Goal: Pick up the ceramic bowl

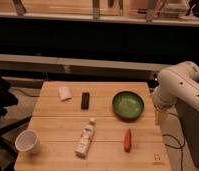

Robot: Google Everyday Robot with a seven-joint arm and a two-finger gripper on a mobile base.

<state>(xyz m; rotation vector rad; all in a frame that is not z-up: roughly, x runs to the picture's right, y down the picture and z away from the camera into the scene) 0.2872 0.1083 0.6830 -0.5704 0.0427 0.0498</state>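
Cup (27,141); parted jaws, indistinct, beside bowl (128,105)

Gripper (161,119) right of ceramic bowl (128,105), above table (53,125).

With the hand (161,119) at the bench's (53,117) right edge, a green bowl lies nearest it, then a red oblong item (127,140). A white bottle (85,137) lies on its side farther off. A black block (85,100) and a white packet (65,93) lie beyond, and a paper cup (27,141) stands farthest away.
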